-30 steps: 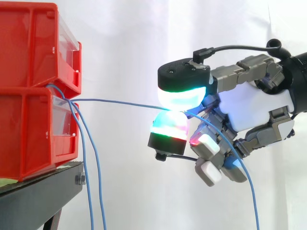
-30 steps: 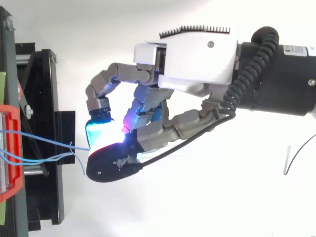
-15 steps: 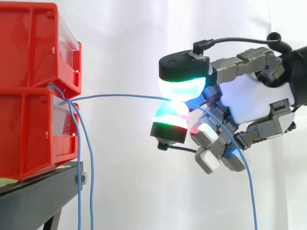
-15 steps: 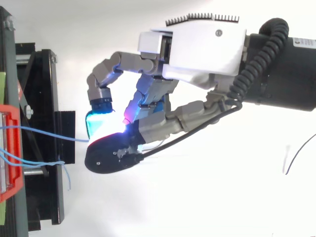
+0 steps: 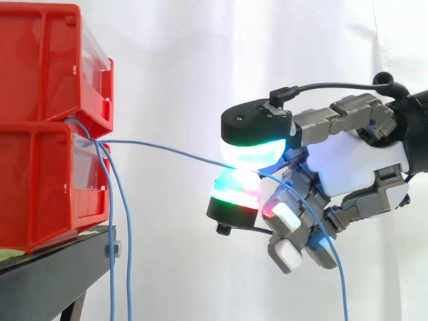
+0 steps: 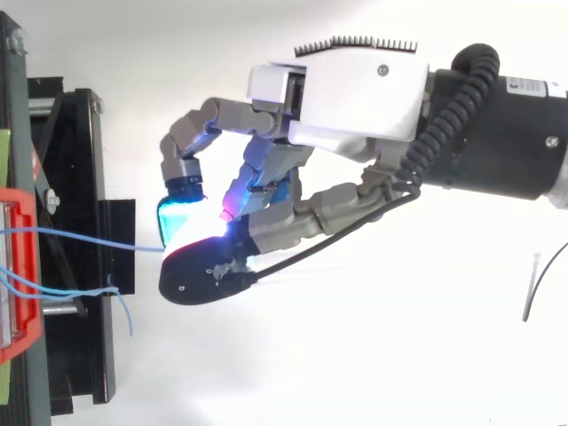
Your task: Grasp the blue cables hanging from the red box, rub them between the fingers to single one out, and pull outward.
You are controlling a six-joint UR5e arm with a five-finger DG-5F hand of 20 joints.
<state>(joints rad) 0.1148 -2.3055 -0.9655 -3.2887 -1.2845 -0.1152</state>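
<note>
Fingers pinch one blue cable, contact hidden between them; cable's lower end cut off.

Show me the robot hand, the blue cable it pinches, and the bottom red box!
hand [image 5: 358,160], side view, on its white palm.
blue cable [image 5: 134,142], side view, on the stretch between box and fingertips.
bottom red box [image 5: 33,194], side view, on its side wall.

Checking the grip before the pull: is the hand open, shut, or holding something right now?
Hand: shut on a blue cable, pinched between its fingers; the cable runs back to the red box.
</note>
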